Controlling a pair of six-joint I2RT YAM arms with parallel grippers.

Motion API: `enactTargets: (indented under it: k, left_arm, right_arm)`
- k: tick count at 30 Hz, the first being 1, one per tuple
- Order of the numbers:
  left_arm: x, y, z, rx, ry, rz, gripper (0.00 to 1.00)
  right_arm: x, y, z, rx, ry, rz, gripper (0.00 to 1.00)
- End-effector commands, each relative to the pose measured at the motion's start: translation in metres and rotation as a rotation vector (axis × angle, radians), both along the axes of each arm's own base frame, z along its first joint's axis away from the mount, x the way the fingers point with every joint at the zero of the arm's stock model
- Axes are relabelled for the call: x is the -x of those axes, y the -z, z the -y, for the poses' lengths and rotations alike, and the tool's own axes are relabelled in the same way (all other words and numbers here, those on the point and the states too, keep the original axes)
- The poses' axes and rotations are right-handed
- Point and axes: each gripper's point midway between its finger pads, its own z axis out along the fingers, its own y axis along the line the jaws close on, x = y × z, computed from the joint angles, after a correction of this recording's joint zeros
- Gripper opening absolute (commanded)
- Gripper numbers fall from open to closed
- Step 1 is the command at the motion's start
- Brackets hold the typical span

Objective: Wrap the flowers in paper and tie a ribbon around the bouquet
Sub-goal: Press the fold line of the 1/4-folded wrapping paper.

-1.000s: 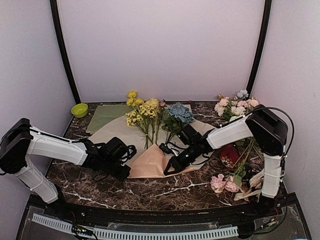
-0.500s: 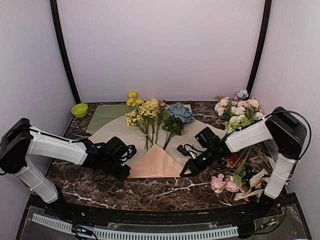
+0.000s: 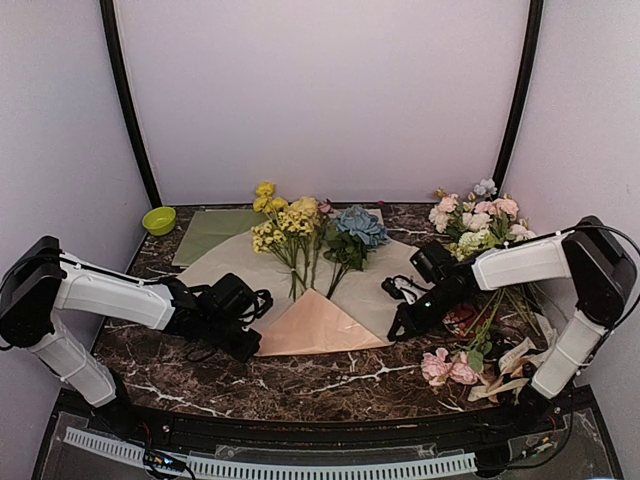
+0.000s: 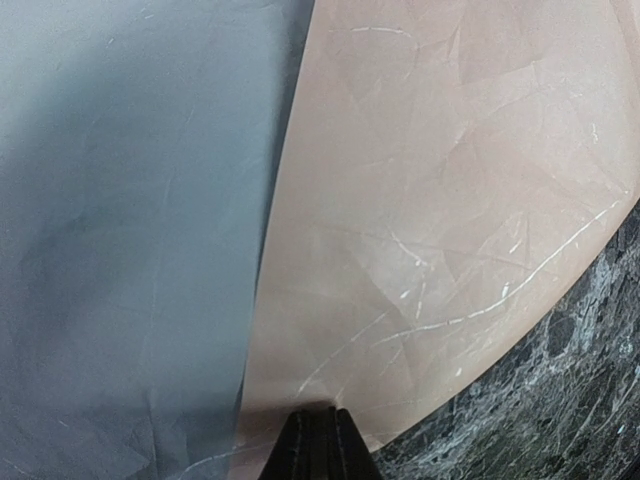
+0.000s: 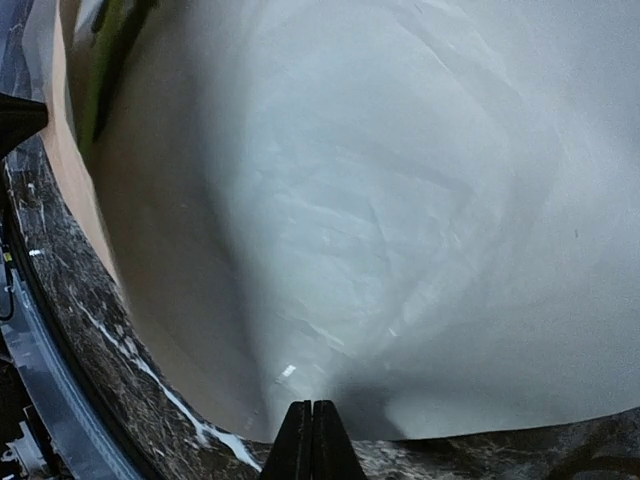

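Observation:
The paper [image 3: 225,265] lies beige side up on the marble table, its near corner folded back as a flat peach-pink triangle [image 3: 315,325]. Yellow flowers [image 3: 285,232] and a blue hydrangea head [image 3: 360,225] rest across its far half, stalks pointing at the fold. My left gripper [image 3: 252,345] is shut on the fold's left end; in the left wrist view its tips [image 4: 315,412] pinch the pink paper [image 4: 450,200]. My right gripper [image 3: 397,333] is shut at the fold's right end, tips [image 5: 312,405] against the beige sheet's [image 5: 400,200] edge. No wrapped bouquet shows.
A green bowl [image 3: 159,220] and a green sheet [image 3: 210,232] sit at the back left. Pink and white roses [image 3: 475,215] stand at the back right. More pink blooms [image 3: 447,367], a red object [image 3: 460,320] and cream ribbons [image 3: 510,360] lie under the right arm.
My right gripper has swept rightward along the fold from its middle to its right end. The raised pink flap has settled into a flat triangle. The left arm has not moved.

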Motion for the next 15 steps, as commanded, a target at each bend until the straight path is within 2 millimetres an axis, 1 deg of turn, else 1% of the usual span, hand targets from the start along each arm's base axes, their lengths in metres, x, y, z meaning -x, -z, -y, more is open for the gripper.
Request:
enactTargets:
  k: [1, 2, 3, 5, 6, 8, 9, 11, 13, 15]
  left_arm:
    - [0.017, 0.022, -0.021, -0.074, -0.001, -0.078, 0.08]
    - [0.017, 0.022, -0.021, -0.072, -0.001, -0.077, 0.08]
    - [0.017, 0.021, -0.021, -0.070, 0.000, -0.072, 0.07]
    - [0.016, 0.022, -0.021, -0.071, -0.001, -0.070, 0.07]
    - [0.016, 0.021, -0.021, -0.072, 0.000, -0.070, 0.07]
    - [0.016, 0.020, -0.020, -0.067, 0.002, -0.071, 0.07]
    - [0.016, 0.019, -0.019, -0.062, 0.003, -0.069, 0.08]
    - [0.015, 0.017, -0.018, -0.049, 0.003, -0.062, 0.08]
    - [0.015, 0.015, -0.017, -0.040, 0.004, -0.055, 0.08]
    - [0.013, 0.012, -0.014, -0.029, 0.006, -0.049, 0.08]
  right_arm:
    - [-0.010, -0.055, -0.062, -0.057, -0.133, 0.146, 0.02]
    - [-0.010, -0.068, -0.083, -0.091, -0.173, 0.176, 0.02]
    - [-0.012, -0.087, -0.110, -0.151, -0.209, 0.211, 0.02]
    - [-0.003, -0.097, -0.153, -0.249, -0.271, 0.205, 0.01]
    - [0.000, -0.095, -0.171, -0.277, -0.299, 0.189, 0.01]
    - [0.006, -0.084, -0.197, -0.275, -0.351, 0.164, 0.01]
    - [0.008, -0.077, -0.206, -0.270, -0.370, 0.157, 0.01]
    - [0.008, -0.059, -0.217, -0.258, -0.384, 0.127, 0.00]
    - [0.005, -0.043, -0.223, -0.246, -0.383, 0.102, 0.00]
    - [0.006, -0.027, -0.224, -0.227, -0.383, 0.076, 0.00]
